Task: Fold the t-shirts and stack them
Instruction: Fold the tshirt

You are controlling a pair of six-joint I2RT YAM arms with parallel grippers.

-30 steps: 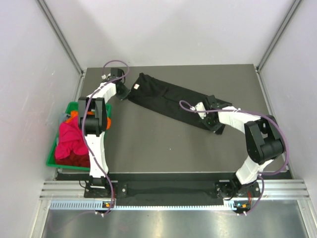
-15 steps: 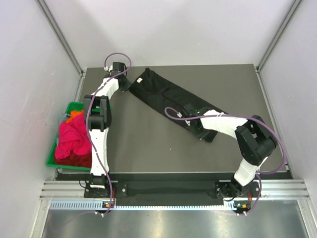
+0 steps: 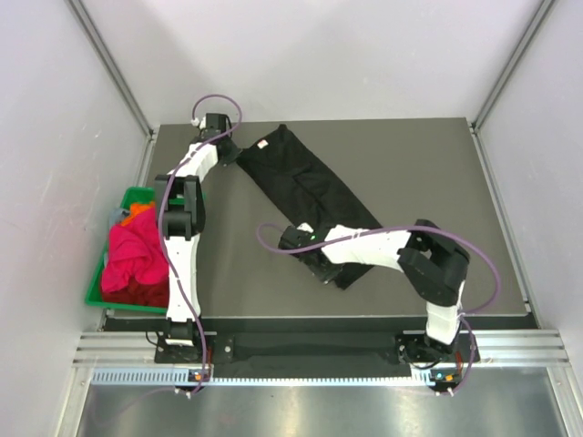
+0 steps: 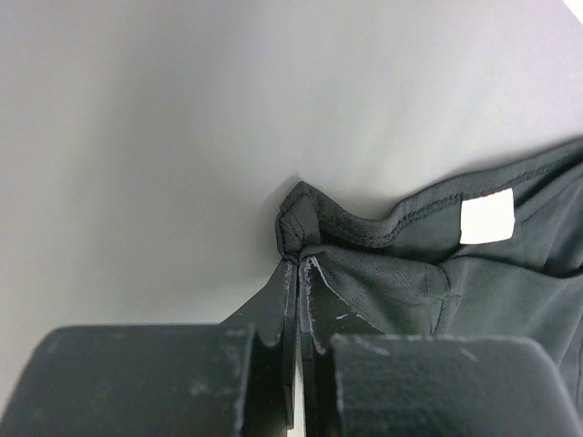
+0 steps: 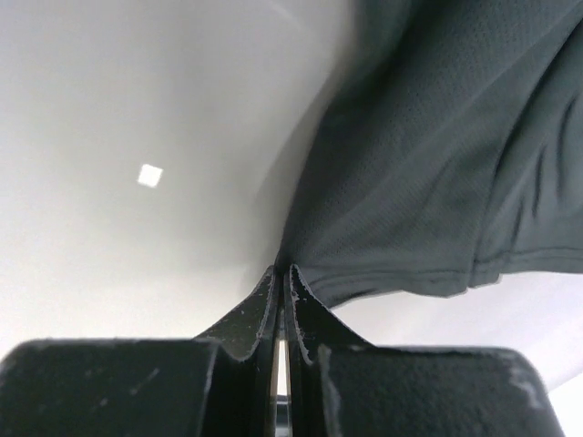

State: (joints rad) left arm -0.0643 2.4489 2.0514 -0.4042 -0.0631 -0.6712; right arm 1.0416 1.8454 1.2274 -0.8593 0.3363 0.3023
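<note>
On the table (image 3: 437,164) the black t-shirt (image 3: 305,187) lies stretched long, folding unfinished; left gripper (image 4: 299,264) and right gripper (image 5: 282,273) each pinch an end; the coloured shirts (image 3: 132,257) wait in the bin (image 3: 94,293).

The black t-shirt (image 3: 310,187) is plain black, with a fine mesh weave evident at close range. Its neck label (image 4: 487,218) is white. The tabletop (image 3: 428,182) is uniform dark grey. The bin (image 3: 93,293) is green and holds a magenta t-shirt (image 3: 132,255), an orange t-shirt (image 3: 138,208) and a dark red t-shirt (image 3: 150,293). The left tool (image 4: 299,264) and right tool (image 5: 282,273) are black. The left arm (image 3: 187,168) and right arm (image 3: 373,244) have white shells and black joints. The cables (image 3: 219,98) are purple.
</note>
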